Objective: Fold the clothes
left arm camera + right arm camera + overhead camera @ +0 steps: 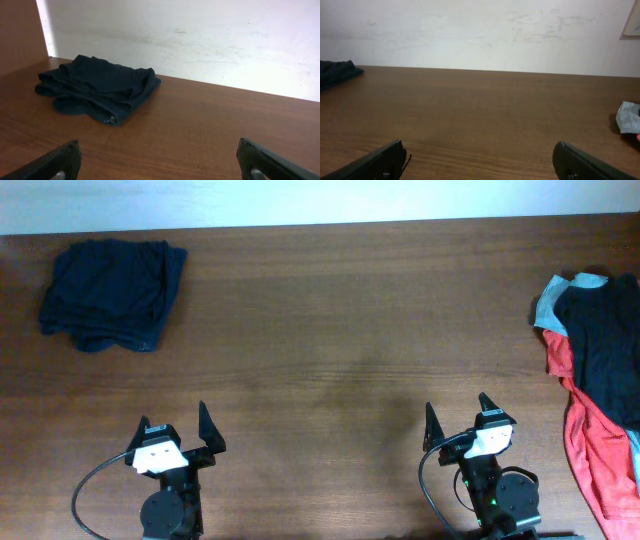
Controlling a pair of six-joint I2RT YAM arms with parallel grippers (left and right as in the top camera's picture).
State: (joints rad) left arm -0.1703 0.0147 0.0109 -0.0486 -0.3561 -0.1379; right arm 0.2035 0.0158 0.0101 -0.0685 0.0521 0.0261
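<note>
The dark navy shorts (112,293) lie bunched and folded over at the table's far left corner. They also show in the left wrist view (97,87) and as a dark edge in the right wrist view (335,72). My left gripper (178,423) is open and empty near the table's front edge, well short of the shorts; its fingertips frame bare wood (157,152). My right gripper (458,415) is open and empty at the front right (480,152).
A heap of a navy top with red and pale grey-blue garments (597,380) lies along the right edge; a grey-blue corner shows in the right wrist view (627,117). A white wall stands behind the table's far edge.
</note>
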